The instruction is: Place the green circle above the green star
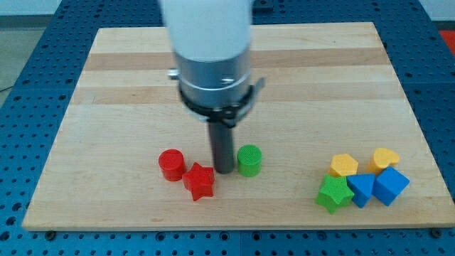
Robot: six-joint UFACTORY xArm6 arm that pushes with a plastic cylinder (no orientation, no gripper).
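My tip (pixel 224 171) rests on the wooden tabletop (pixel 128 85) a little below the frame's centre, at the end of the dark rod that hangs from the grey and white arm filling the upper middle of the frame. There is no hand on this arm, only the rod, so nothing opens, closes or grips.

The green circle (pixel 249 160) stands just to the right of my tip, so close that the two look to be touching, though I cannot tell for sure. Just left of and slightly below my tip lies the red star (pixel 200 181), and the red circle (pixel 171 164) sits beside it, further left.

The green star (pixel 334 193) is well apart, in the lower right of the frame, at the left end of a tight cluster. Next to it lie two blue blocks (pixel 362 189) (pixel 389 185). Two yellow blocks (pixel 344 165) (pixel 384 158) sit just above them.
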